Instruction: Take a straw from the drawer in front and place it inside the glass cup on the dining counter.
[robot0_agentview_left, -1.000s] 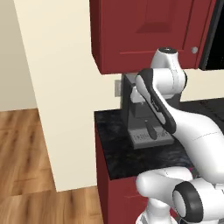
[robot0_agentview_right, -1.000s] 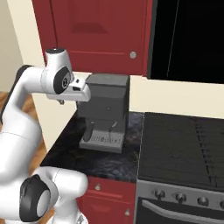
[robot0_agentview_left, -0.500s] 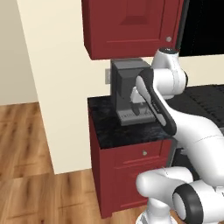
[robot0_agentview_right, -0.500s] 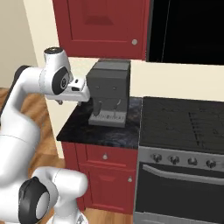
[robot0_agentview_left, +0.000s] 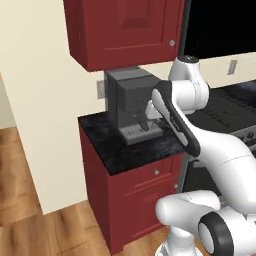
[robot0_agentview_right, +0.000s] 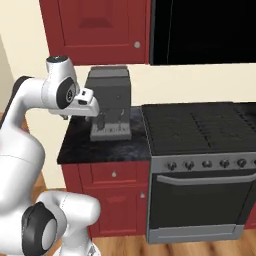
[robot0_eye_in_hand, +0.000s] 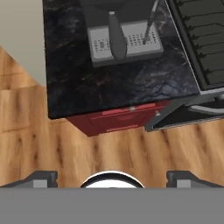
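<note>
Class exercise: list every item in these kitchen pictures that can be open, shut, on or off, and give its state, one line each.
Drawer: shut.
Upper cabinet door: shut.
Lower cabinet door: shut.
Oven door: shut.
Gripper: open, holding nothing.
Coffee machine: upright on the counter; on or off cannot be told.

My arm (robot0_agentview_right: 30, 107) looks like smooth glossy white plastic, joints dark and matt. Counter top (robot0_eye_in_hand: 118, 83) is black marbled stone, polished. Cabinet (robot0_agentview_left: 135, 205) and drawer (robot0_agentview_right: 114, 174) fronts are flat dark red paint, small shiny metal knobs. Coffee machine (robot0_agentview_right: 110, 102) is matt grey, metal-looking tray. Floor (robot0_eye_in_hand: 100, 148) is wood planks. Stove (robot0_agentview_right: 200, 127) is dull black.
</note>
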